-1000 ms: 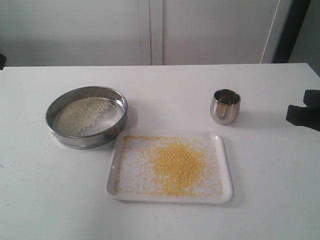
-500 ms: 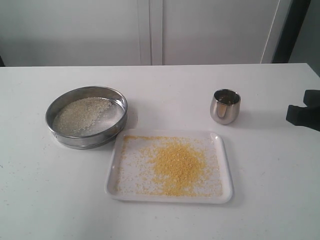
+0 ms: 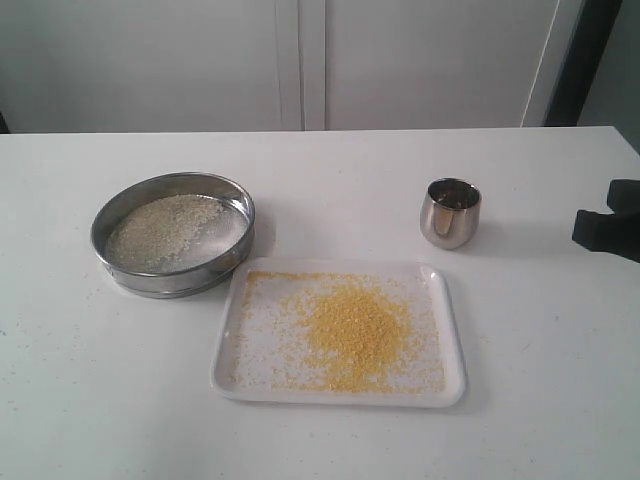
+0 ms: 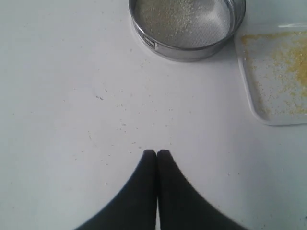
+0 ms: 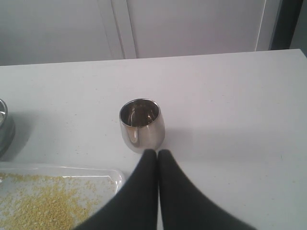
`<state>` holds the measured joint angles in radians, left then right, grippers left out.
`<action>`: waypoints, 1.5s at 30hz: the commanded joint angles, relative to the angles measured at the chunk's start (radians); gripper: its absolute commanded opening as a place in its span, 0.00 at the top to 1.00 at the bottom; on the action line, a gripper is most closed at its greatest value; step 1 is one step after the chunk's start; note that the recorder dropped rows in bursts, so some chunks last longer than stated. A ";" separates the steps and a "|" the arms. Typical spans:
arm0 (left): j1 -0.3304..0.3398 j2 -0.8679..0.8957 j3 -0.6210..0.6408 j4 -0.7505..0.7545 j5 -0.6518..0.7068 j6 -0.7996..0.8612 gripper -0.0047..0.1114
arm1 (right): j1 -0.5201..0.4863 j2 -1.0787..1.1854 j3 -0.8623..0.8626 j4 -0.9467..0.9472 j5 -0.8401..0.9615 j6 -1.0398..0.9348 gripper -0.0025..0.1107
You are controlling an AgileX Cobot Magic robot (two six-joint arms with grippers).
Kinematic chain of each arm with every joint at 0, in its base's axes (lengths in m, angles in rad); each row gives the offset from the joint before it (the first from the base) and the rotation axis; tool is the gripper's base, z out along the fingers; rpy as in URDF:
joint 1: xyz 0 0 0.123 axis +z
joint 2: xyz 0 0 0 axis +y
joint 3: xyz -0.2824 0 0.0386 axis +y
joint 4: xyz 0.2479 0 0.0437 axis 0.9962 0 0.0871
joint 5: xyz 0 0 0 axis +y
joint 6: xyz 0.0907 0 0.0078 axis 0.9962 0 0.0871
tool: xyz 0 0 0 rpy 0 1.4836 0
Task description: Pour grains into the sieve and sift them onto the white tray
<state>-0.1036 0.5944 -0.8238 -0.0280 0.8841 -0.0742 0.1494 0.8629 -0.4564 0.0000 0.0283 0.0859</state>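
Observation:
The sieve stands at the left of the table with whitish grains lying on its mesh. In front of it and to the right, the white tray holds a heap of fine yellow grains. My left gripper is shut and empty, hanging over bare table some way short of the sieve and the tray; the exterior view does not show it. My right gripper is shut and empty, its tips well to the right of the steel cup and high over the table, at the right edge.
The small shiny steel cup stands upright behind the tray's right corner. A few stray grains lie scattered on the table near the sieve. A pale wall panel runs along the table's far edge.
A dark piece at the left edge of the exterior view has gone out of frame. The sieve, tray, cup and right gripper have not moved.

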 commanded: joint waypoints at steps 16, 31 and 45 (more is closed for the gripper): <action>0.003 -0.068 0.022 -0.044 -0.407 0.191 0.96 | 0.001 -0.003 0.003 0.000 -0.007 -0.002 0.98; 0.003 -0.288 0.184 0.128 -0.424 0.002 0.96 | 0.001 -0.003 0.003 0.000 -0.007 -0.002 0.98; 0.084 -0.448 0.328 0.126 -0.449 0.004 0.96 | 0.001 -0.003 0.003 0.000 -0.007 -0.002 0.98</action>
<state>-0.0526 0.1777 -0.5200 0.0986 0.4454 -0.0623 0.1494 0.8629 -0.4564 0.0000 0.0283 0.0859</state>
